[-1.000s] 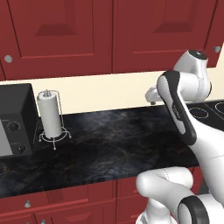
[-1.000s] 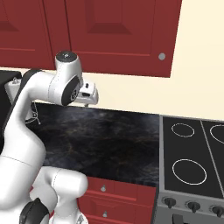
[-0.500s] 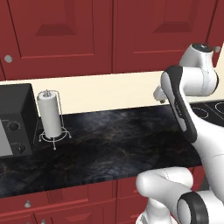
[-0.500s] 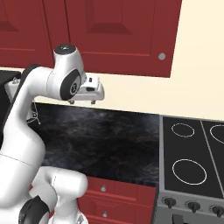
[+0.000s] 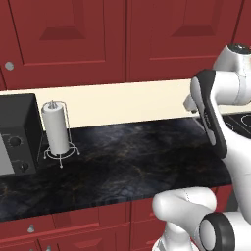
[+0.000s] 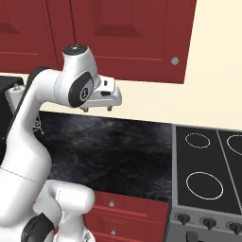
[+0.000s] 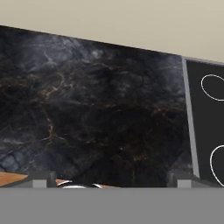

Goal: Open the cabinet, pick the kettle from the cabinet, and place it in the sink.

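While the gripper (image 6: 109, 101) hangs over the counter (image 6: 118, 146) with its jaws wide apart and nothing between them, the step in hand, as I judge it, is the reach up to the cabinet (image 6: 127, 33) door. Nearest the base lies the dark marble counter, bare under the hand; in the hand view the fingertips (image 7: 39, 180) stand far apart at the bottom edge, looking down at the stone and the edge of the stove (image 7: 205, 127). The hand now points down, so it must tilt up and turn toward the wall before it can meet anything on the door.

Farther back, above the cream wall strip, the door is closed, and its round knob (image 6: 175, 61) sits near the lower right corner, up and to the right of the gripper, well apart from it. To do this well, come at the knob squarely with the jaws straddling it, close firmly, then pull along the door's arc, not straight out, so the grip does not slip off.

No kettle can be seen; presumably it is behind the shut door. A paper towel roll (image 5: 56, 128) stands off to the left, clear of the path.
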